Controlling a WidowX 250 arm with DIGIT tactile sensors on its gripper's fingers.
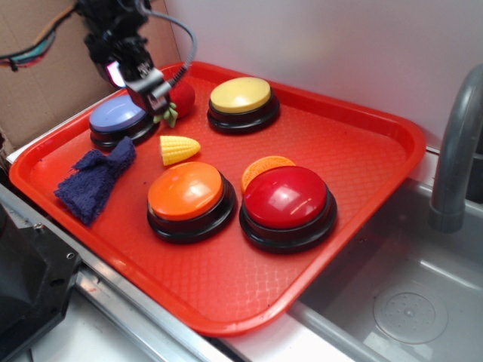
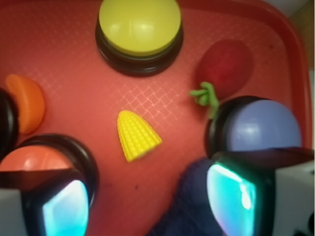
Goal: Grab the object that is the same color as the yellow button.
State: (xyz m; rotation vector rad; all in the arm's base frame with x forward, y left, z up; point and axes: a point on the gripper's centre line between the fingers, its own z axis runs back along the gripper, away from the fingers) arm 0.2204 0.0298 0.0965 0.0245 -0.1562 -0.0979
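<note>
The small yellow corn cob point(image 1: 179, 149) lies on its side on the red tray point(image 1: 355, 143), between the pale blue button and the orange-topped button. In the wrist view the corn cob point(image 2: 137, 135) shows just ahead of my gripper point(image 2: 147, 201), whose two fingers stand wide apart with only bare tray and cloth between them. Seen from outside, my gripper point(image 1: 151, 92) hangs above the tray's back left, over the blue button and beside the strawberry, up and to the left of the corn. The yellow button point(image 1: 241, 96) point(image 2: 139, 24) stands at the tray's back.
A red plush strawberry point(image 1: 181, 96), a blue button point(image 1: 117, 117), an orange button point(image 1: 186, 191), a red button point(image 1: 287, 197), an orange ridged disc point(image 1: 264, 167) and a dark blue cloth point(image 1: 94, 181) share the tray. A sink point(image 1: 407, 302) and grey faucet point(image 1: 456, 151) lie right.
</note>
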